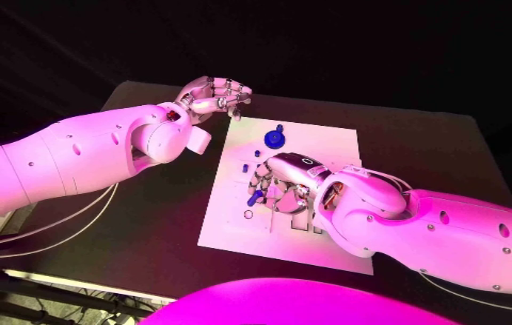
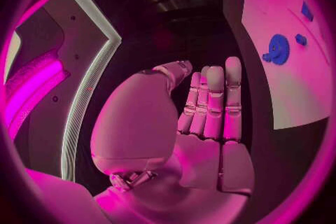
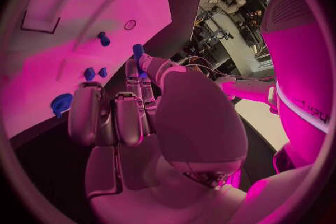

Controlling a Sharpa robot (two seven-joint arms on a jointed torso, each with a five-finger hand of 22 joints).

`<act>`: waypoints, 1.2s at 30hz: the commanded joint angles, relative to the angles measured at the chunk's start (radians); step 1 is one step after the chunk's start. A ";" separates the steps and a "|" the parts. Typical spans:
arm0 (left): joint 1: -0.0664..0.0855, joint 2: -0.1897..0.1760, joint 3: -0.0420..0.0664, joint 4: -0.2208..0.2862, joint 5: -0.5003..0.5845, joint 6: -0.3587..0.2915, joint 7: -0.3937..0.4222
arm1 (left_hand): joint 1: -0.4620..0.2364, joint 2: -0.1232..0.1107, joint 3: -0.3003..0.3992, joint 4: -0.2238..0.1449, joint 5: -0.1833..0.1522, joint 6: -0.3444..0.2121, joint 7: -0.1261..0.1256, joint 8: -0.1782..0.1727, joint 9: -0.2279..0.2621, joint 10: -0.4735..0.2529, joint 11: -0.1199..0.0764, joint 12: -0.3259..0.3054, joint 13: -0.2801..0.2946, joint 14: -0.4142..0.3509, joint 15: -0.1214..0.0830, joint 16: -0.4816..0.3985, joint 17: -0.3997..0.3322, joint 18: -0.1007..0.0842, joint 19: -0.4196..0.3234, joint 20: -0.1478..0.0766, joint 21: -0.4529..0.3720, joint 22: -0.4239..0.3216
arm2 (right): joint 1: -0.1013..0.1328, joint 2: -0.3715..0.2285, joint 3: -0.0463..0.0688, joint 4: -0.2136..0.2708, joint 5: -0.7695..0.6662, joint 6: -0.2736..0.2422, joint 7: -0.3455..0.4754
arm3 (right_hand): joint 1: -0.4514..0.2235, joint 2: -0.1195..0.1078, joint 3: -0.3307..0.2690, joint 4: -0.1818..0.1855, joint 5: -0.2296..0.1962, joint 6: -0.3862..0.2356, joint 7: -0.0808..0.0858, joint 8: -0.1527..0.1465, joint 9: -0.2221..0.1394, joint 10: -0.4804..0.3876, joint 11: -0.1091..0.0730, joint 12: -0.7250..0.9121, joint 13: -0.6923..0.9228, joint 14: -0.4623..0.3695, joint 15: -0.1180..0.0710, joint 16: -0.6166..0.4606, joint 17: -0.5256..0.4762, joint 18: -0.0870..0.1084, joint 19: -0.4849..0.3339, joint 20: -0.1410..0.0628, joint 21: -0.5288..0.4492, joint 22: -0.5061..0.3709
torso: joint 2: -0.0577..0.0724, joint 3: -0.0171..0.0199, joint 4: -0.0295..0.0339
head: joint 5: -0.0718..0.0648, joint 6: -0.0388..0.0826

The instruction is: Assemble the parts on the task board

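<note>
Right hand [image 3: 150, 106] over the task board [image 3: 105, 17], fingertips pinching a small blue part [image 3: 138, 50], blue gear [image 3: 61, 104] near the board's edge

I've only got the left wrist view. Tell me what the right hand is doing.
Observer: The right hand is over the task board, pinching a small blue peg at its fingertips.
Operator: Tell me where that peg could go.
Observer: The right wrist view shows a small round outline on the board close to the peg. I cannot tell whether the peg fits it.
Operator: Name anything else on that end of the board.
Observer: A rectangular outline marks the board there, and another blue part sits between it and the round outline.
</note>
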 commanded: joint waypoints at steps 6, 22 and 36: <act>0.000 0.002 0.001 0.001 0.005 0.016 0.006 | 0.000 0.002 -0.005 0.003 -0.001 -0.010 0.002 0.004 -0.002 -0.009 0.000 0.005 -0.001 -0.005 -0.002 0.004 0.001 0.015 0.006 0.001 -0.006 -0.002 | -0.018 0.031 -0.004 -0.037 -0.005 0.041 0.031 | -0.008 0.008 0.000 -0.007 0.005 0.000 0.005 0.003 0.062 0.019 -0.014 -0.005 0.000 0.029 -0.006 -0.003 -0.005 -0.009 0.001 0.001 -0.014 0.169 | 0.000 0.0011 -0.0006 | 0.012 -0.006; 0.000 0.001 0.001 0.000 0.005 0.017 0.005 | 0.000 0.002 -0.005 0.003 -0.001 -0.010 0.002 0.004 -0.002 -0.009 0.000 0.005 -0.001 -0.005 -0.002 0.004 0.001 0.015 0.006 0.001 -0.006 -0.002 | -0.041 0.063 -0.009 -0.085 -0.045 0.073 0.001 | -0.010 0.007 0.002 -0.009 0.006 -0.002 0.006 0.003 0.063 0.018 -0.014 -0.007 0.001 0.028 -0.006 -0.004 -0.007 -0.009 0.000 0.001 -0.017 0.169 | 0.000 0.0007 -0.0006 | 0.017 -0.011; 0.000 0.000 0.001 -0.001 0.005 0.020 0.003 | 0.000 0.002 -0.005 0.003 -0.001 -0.010 0.002 0.004 -0.002 -0.009 0.000 0.005 -0.001 -0.005 -0.002 0.004 0.001 0.015 0.006 0.001 -0.006 -0.002 | -0.047 0.072 -0.011 -0.098 -0.068 0.090 -0.014 | -0.014 0.008 0.003 -0.011 0.006 -0.003 0.006 0.003 0.064 0.018 -0.013 -0.008 0.001 0.028 -0.005 -0.005 -0.009 -0.008 -0.002 0.001 -0.021 0.168 | 0.000 0.0008 -0.0016 | 0.019 -0.015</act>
